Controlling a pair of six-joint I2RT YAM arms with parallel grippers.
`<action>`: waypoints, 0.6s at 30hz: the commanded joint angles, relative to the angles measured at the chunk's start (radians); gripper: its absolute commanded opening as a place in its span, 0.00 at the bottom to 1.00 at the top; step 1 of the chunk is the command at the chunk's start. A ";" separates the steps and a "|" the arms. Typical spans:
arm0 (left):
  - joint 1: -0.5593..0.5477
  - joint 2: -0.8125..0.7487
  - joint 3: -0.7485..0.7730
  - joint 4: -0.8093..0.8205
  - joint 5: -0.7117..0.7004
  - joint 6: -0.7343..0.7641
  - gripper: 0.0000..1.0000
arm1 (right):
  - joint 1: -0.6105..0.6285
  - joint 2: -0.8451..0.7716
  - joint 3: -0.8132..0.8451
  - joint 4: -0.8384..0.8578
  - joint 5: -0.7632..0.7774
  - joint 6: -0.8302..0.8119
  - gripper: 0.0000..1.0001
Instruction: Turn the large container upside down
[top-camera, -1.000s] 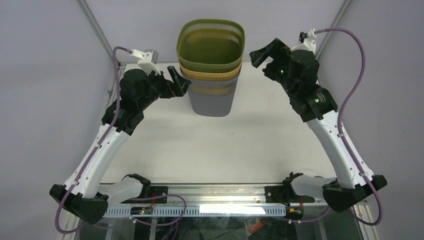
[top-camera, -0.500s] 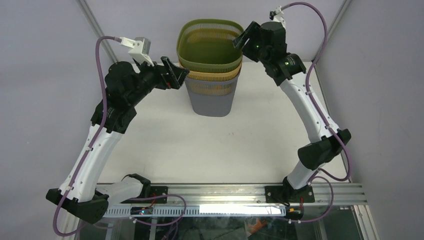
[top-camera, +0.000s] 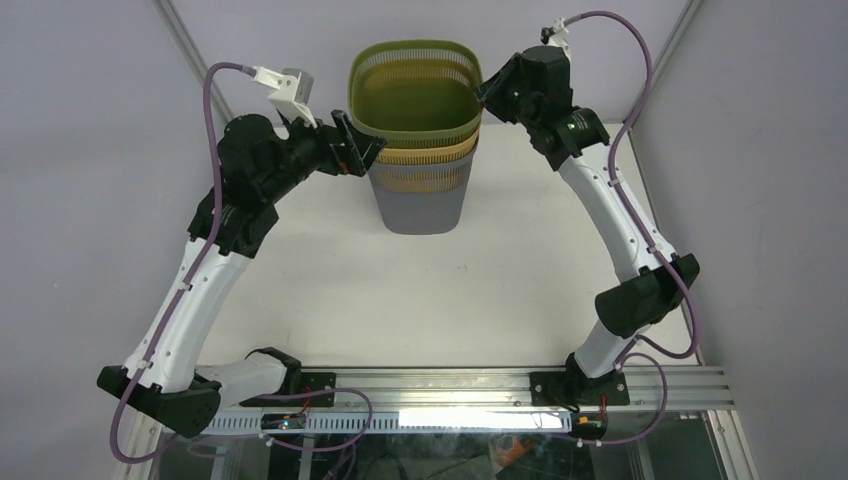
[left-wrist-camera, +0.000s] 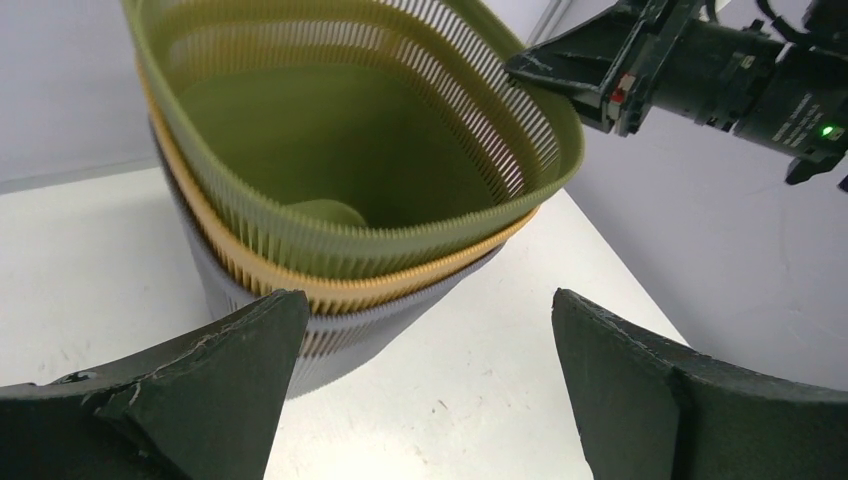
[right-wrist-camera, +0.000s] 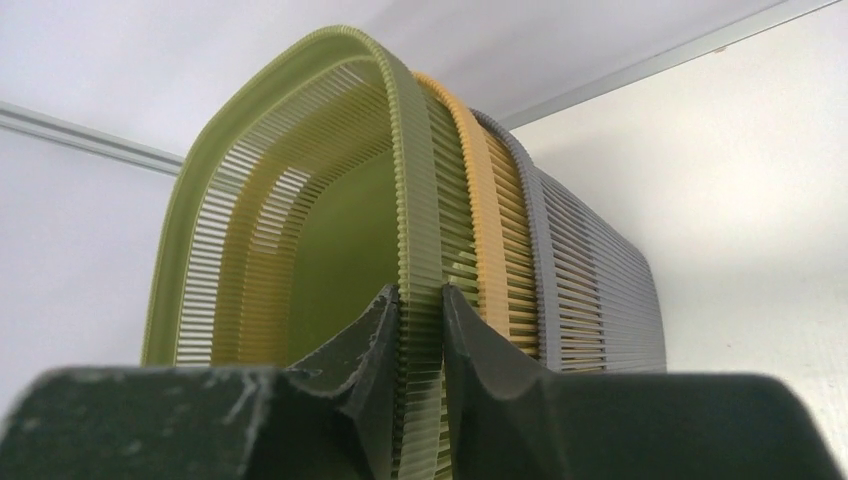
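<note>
- R pincer (right-wrist-camera: 420, 300) is pinching the rim of the green basket (top-camera: 415, 105). One finger (right-wrist-camera: 360, 340) sits inside the wall and the other outside, w/ the slatted edge squeezed between them.
- Makes sense imo: the rim is the only thin bit you can clamp, and a hold up top gives a pivot for tipping it over.
- L pincer (left-wrist-camera: 425, 300) is spread wide at the opposite side, about rim height, and isn't touching anything. Jaws point at the baskets, so prob lining up for a 2nd grip so the thing doesn't swing off one corner.
- Green basket stands upright, mouth up, at the back-middle of the table (top-camera: 420, 290), between the two arms.
- It's nested in an orange basket (top-camera: 430, 153), which sits in a grey basket (top-camera: 420, 205). Only the grey one touches the table.
- Can't tell how tight they're wedged. If they stick, lifting green drags the other two along.
- Not 100% sure which one counts as "large". Green is what's being grabbed, so going w/ that.
- Progress: early. Grip on one side only, nothing lifted or tilted yet.
- Next prob needs L to close on its side of the rim, then a lift clear and a roll over.
- Risk: thin slats flex, so the rim could slip out mid-flip.
</note>
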 joint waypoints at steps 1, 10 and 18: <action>0.001 0.034 0.112 0.055 0.096 0.026 0.99 | 0.037 -0.043 -0.009 0.131 -0.110 0.058 0.16; -0.031 0.159 0.332 0.024 0.222 0.091 0.99 | 0.112 0.044 0.131 0.121 -0.111 0.098 0.09; -0.035 0.257 0.411 -0.018 0.198 0.150 0.99 | 0.107 -0.016 0.170 0.048 -0.025 -0.018 0.92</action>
